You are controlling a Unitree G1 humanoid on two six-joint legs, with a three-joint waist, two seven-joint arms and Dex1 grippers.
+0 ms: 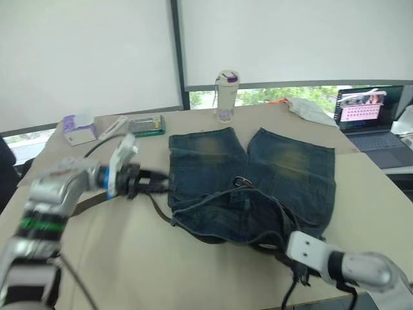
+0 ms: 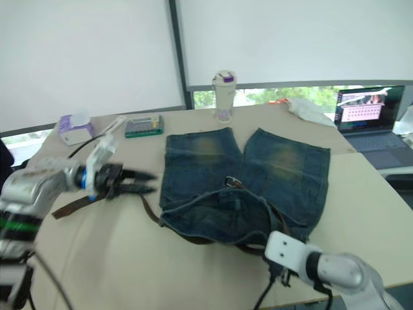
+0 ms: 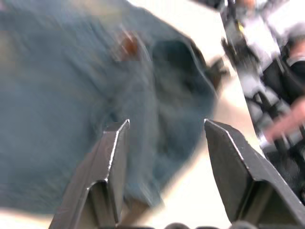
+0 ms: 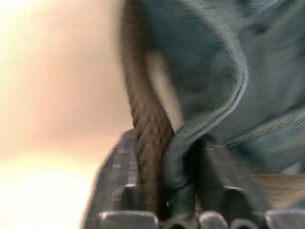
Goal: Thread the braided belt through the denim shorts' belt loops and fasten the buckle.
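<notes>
Right tool [image 4: 167, 191] pinches braided belt [image 4: 145, 119], seemingly denim shorts [image 1: 258, 174] too; left tool [image 3: 164, 143] open, empty.

Beige table [image 1: 193, 265] below white blinds [image 1: 84, 51], perhaps greenery outside the window [image 1: 290, 95].

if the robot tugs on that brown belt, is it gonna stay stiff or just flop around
Probably floppy. The belt already curves loosely over the table beside the shorts, so it would likely sag and trail. In the right wrist view the right gripper pinches belt and denim together, and the strap bends there. Its woven surface may grip rather than slip.
</notes>
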